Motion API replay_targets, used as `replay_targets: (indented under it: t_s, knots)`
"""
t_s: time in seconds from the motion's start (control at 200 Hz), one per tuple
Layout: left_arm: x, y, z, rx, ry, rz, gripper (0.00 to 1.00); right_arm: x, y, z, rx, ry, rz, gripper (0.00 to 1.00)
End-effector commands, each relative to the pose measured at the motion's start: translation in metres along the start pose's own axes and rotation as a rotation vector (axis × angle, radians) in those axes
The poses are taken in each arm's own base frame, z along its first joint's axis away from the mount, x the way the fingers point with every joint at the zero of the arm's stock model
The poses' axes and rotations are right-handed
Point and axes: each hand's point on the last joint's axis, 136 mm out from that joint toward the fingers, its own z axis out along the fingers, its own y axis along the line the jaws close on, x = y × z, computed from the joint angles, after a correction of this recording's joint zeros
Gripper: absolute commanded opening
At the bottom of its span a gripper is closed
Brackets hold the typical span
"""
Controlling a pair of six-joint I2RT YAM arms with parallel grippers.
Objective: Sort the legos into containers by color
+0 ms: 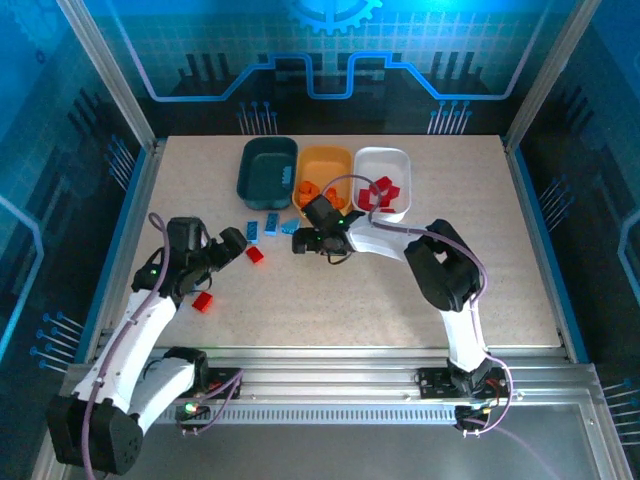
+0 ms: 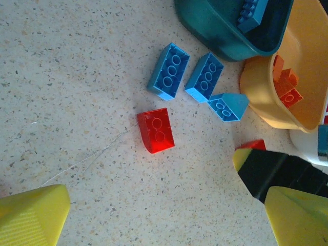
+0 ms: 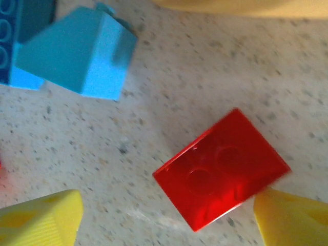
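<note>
Red brick (image 3: 220,169) lies on the tabletop (image 1: 350,300) between the spread fingers of the right hand (image 3: 164,218), close to one tip, just on the near side of the orange tray (image 1: 326,151). Left hand (image 2: 164,210) hangs wide open just short of another red brick (image 2: 156,130), beside three blue bricks (image 2: 204,77).
</note>
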Motion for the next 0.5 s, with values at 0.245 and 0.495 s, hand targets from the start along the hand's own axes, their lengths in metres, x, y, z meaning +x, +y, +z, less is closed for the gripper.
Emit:
replay_targets:
  t_s: [0.245,0.495]
  knots:
    - [0.006,0.01,0.008,-0.024,0.029,0.012,0.99,-0.018,-0.013,0.025,0.197,-0.002,-0.116,0.82]
    - [0.007,0.008,0.009,-0.013,0.037,0.001,0.99,-0.016,-0.018,0.029,0.246,0.006,-0.16,0.49]
